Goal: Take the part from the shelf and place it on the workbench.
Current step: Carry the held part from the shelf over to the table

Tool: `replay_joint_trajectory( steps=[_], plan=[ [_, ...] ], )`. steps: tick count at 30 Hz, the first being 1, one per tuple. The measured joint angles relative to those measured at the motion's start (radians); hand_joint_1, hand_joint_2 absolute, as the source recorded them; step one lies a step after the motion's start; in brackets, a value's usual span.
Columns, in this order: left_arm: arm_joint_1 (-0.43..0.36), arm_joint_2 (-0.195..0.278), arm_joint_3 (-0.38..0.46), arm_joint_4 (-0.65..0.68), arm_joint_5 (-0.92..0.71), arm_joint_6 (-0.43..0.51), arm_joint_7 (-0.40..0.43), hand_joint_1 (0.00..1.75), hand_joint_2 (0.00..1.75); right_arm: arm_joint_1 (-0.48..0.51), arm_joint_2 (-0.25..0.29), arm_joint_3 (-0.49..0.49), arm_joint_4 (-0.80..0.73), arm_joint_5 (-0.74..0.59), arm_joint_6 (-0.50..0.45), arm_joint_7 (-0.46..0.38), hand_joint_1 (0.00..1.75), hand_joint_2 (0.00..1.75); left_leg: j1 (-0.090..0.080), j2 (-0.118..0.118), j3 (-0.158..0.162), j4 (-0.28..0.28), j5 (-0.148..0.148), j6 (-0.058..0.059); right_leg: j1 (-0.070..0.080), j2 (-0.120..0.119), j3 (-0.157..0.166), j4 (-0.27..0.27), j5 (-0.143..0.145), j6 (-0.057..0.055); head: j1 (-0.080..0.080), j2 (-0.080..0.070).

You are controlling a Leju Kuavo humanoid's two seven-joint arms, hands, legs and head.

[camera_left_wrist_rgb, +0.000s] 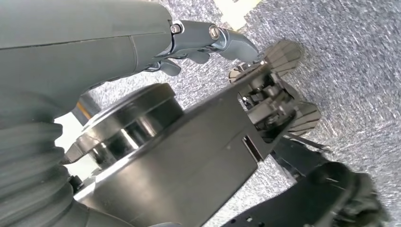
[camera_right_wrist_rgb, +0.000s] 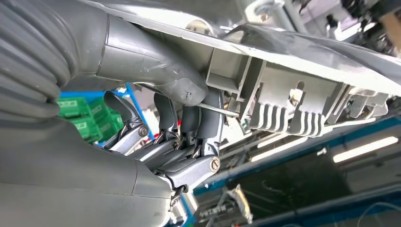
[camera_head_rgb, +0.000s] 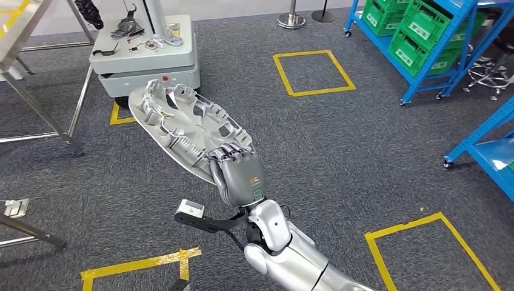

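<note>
The part (camera_head_rgb: pixel 176 118) is a long, flat grey plastic moulding with ribs and cut-outs. My right hand (camera_head_rgb: pixel 239 176) grips its near end and holds it out over the grey carpet, its far end pointing towards the back left. In the right wrist view the fingers (camera_right_wrist_rgb: pixel 203 118) curl over the part's edge (camera_right_wrist_rgb: pixel 293 56) and the thumb (camera_right_wrist_rgb: pixel 156 71) presses on its face. My left hand (camera_left_wrist_rgb: pixel 142 47) hangs above the carpet, its fingers loosely apart and holding nothing.
A grey wheeled cart (camera_head_rgb: pixel 145 54) with small items on top stands just beyond the part. A metal-framed table (camera_head_rgb: pixel 42 103) is at the far left. Blue shelves with green crates (camera_head_rgb: pixel 418 36) stand at the back right. Yellow tape squares (camera_head_rgb: pixel 312 73) mark the floor.
</note>
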Motion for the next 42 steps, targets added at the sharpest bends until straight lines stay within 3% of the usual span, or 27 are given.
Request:
replay_joint_trajectory(
  steps=[2,4,6,8,10,12,14,15,16,18,20,21,23,24,26,28,30,31,32,34,36,38,39,40,42],
  plan=[
    [0.000,0.000,0.000,0.000,-0.004,0.000,0.000,0.00,1.75,0.010,-0.003,-0.005,-0.010,0.006,0.003,0.008,1.75,1.75,0.001,-0.030,0.000,0.003,-0.001,-0.001,-0.001,0.014,0.038,-0.096,0.068,-0.005,0.000,0.000],
    [0.000,0.000,0.000,0.000,-0.006,0.000,0.000,0.00,1.75,0.016,-0.007,-0.010,-0.023,0.012,0.008,0.012,1.75,1.75,0.002,-0.055,-0.004,0.007,-0.001,-0.009,-0.004,0.058,0.093,-0.222,0.119,-0.010,0.000,0.000],
    [0.000,0.000,0.000,0.000,-0.006,0.000,0.000,0.00,1.75,0.018,-0.010,-0.013,-0.034,0.017,0.013,0.012,1.75,1.75,0.005,-0.074,-0.012,0.007,0.002,-0.023,-0.003,0.083,0.113,-0.268,0.125,-0.012,0.000,0.000],
    [0.003,0.001,0.000,0.000,-0.005,0.000,0.000,0.00,1.75,0.019,-0.011,-0.014,-0.041,0.020,0.021,0.012,1.75,1.75,0.009,-0.084,-0.018,0.002,0.006,-0.037,-0.002,0.063,0.117,-0.276,0.130,-0.019,0.000,0.000],
    [0.005,0.003,0.000,0.000,-0.002,0.000,0.001,0.00,1.75,0.019,-0.010,-0.015,-0.045,0.021,0.025,0.012,1.75,1.75,0.005,-0.040,-0.036,0.032,-0.013,-0.046,-0.005,0.038,0.123,-0.288,0.135,-0.032,-0.005,0.000],
    [0.003,0.004,0.000,0.000,0.000,0.000,0.001,0.00,1.75,0.019,-0.009,-0.018,-0.046,0.021,0.027,0.011,1.75,1.75,0.002,0.020,-0.088,0.137,-0.067,-0.052,-0.004,0.009,0.127,-0.294,0.136,-0.041,-0.010,0.000],
    [0.004,0.005,0.000,0.000,0.002,0.000,0.001,0.00,1.75,0.019,-0.009,-0.022,-0.046,0.021,0.028,0.011,1.75,1.75,0.005,0.038,-0.142,0.250,-0.108,-0.057,-0.002,-0.021,0.127,-0.293,0.133,-0.045,-0.011,0.000],
    [0.005,0.006,0.000,0.000,0.002,0.000,0.000,0.00,1.75,0.019,-0.009,-0.023,-0.046,0.021,0.028,0.012,1.75,1.75,0.007,0.041,-0.150,0.266,-0.105,-0.060,-0.002,-0.035,0.127,-0.292,0.132,-0.045,-0.011,0.000],
    [0.006,0.006,0.000,0.000,0.002,0.000,-0.001,0.00,1.75,0.019,-0.009,-0.024,-0.046,0.021,0.029,0.012,1.75,1.75,0.008,0.046,-0.137,0.244,-0.084,-0.061,-0.002,-0.047,0.128,-0.290,0.130,-0.044,-0.011,0.000],
    [0.006,0.008,0.000,-0.001,0.002,0.000,-0.002,0.00,1.75,0.017,-0.007,-0.027,-0.046,0.021,0.029,0.012,1.75,1.75,0.008,0.078,-0.070,0.118,-0.027,-0.061,-0.001,-0.069,0.129,-0.285,0.124,-0.037,-0.011,0.000],
    [0.004,0.009,0.000,-0.001,0.002,0.000,-0.003,0.00,1.75,0.015,-0.006,-0.028,-0.047,0.021,0.030,0.012,1.75,1.75,0.002,0.107,-0.019,0.022,0.000,-0.050,0.004,-0.087,0.131,-0.279,0.117,-0.027,-0.011,0.000],
    [0.004,0.008,0.000,-0.002,0.002,0.000,-0.003,0.00,1.75,0.014,-0.005,-0.028,-0.047,0.021,0.030,0.011,1.75,1.75,-0.001,0.110,-0.012,0.009,-0.002,-0.043,0.007,-0.094,0.133,-0.278,0.116,-0.022,-0.010,0.000],
    [0.005,0.009,0.000,-0.002,0.002,0.000,-0.003,0.00,1.75,0.012,-0.003,-0.029,-0.048,0.021,0.030,0.011,1.75,1.75,-0.003,0.087,-0.013,0.008,0.002,-0.027,0.007,-0.110,0.136,-0.279,0.113,-0.011,-0.008,0.000],
    [0.005,0.009,0.000,-0.002,0.002,0.000,-0.003,0.00,1.75,0.012,-0.002,-0.029,-0.048,0.021,0.030,0.011,1.75,1.75,-0.002,0.076,-0.012,0.006,0.004,-0.020,0.005,-0.102,0.136,-0.273,0.106,-0.004,-0.008,0.000],
    [0.003,0.009,0.000,-0.003,0.002,0.000,-0.003,0.00,1.75,0.010,-0.001,-0.029,-0.050,0.021,0.030,0.011,1.75,1.75,0.003,0.056,-0.009,0.001,0.008,-0.008,0.000,-0.057,0.110,-0.209,0.067,0.006,-0.004,0.000],
    [0.001,0.008,0.000,-0.003,0.002,0.000,-0.003,0.00,1.75,0.010,-0.003,-0.029,-0.051,0.021,0.030,0.010,1.75,1.75,0.004,0.034,-0.011,0.001,0.010,-0.002,-0.001,-0.011,0.048,-0.078,0.009,0.009,0.000,0.000],
    [0.002,0.007,0.000,-0.003,0.002,0.000,-0.003,0.00,1.75,0.011,-0.004,-0.029,-0.051,0.021,0.031,0.011,1.75,1.75,0.003,0.009,-0.012,0.002,0.011,-0.001,0.000,-0.001,0.002,0.003,-0.005,0.007,0.002,0.000],
    [0.003,0.008,0.000,-0.003,0.002,0.000,-0.003,0.00,1.75,0.011,-0.005,-0.029,-0.051,0.021,0.031,0.011,1.75,1.75,0.003,-0.004,-0.012,0.004,0.011,-0.001,0.000,0.001,0.005,-0.010,0.015,0.004,0.002,0.000],
    [0.003,0.007,0.000,-0.003,0.002,0.000,-0.003,0.00,1.75,0.011,-0.005,-0.029,-0.051,0.021,0.031,0.011,1.75,1.75,0.003,-0.017,-0.012,0.005,0.011,-0.002,0.001,0.006,0.026,-0.059,0.050,0.001,0.002,0.000],
    [0.003,0.005,0.000,-0.003,0.002,0.000,-0.003,0.00,1.75,0.008,-0.005,-0.029,-0.051,0.021,0.031,0.011,1.75,1.75,0.002,-0.042,-0.016,0.009,0.011,-0.006,-0.002,0.041,0.085,-0.194,0.110,-0.008,0.002,0.000],
    [0.001,0.003,0.000,-0.003,0.002,0.000,-0.002,0.00,1.75,0.003,-0.005,-0.029,-0.052,0.022,0.031,0.011,1.75,1.75,0.003,-0.062,-0.024,0.010,0.016,-0.019,-0.002,0.070,0.115,-0.263,0.126,-0.012,0.001,0.000],
    [0.003,0.003,0.000,-0.002,0.003,0.000,0.000,0.00,1.75,0.001,-0.004,-0.029,-0.054,0.023,0.033,0.012,1.75,1.75,0.006,-0.081,-0.031,0.005,0.023,-0.034,0.001,0.061,0.118,-0.271,0.127,-0.016,0.001,0.000],
    [0.004,0.004,0.000,-0.002,0.003,0.000,0.001,0.00,1.75,0.000,-0.002,-0.029,-0.056,0.024,0.035,0.013,1.75,1.75,0.007,-0.079,-0.034,0.005,0.023,-0.039,0.000,0.051,0.120,-0.275,0.129,-0.021,0.001,0.000],
    [0.005,0.005,0.000,-0.002,0.003,0.000,0.001,0.00,1.75,-0.002,-0.001,-0.029,-0.059,0.025,0.038,0.014,1.75,1.75,0.005,-0.062,-0.040,0.013,0.016,-0.043,-0.002,0.040,0.122,-0.280,0.132,-0.028,0.000,0.000],
    [0.004,0.006,0.000,-0.002,0.002,0.000,0.001,0.00,1.75,-0.004,0.001,-0.029,-0.067,0.030,0.042,0.019,1.75,1.75,0.001,-0.002,-0.075,0.086,-0.027,-0.049,-0.004,0.015,0.125,-0.287,0.136,-0.038,-0.006,0.000]
  ],
)
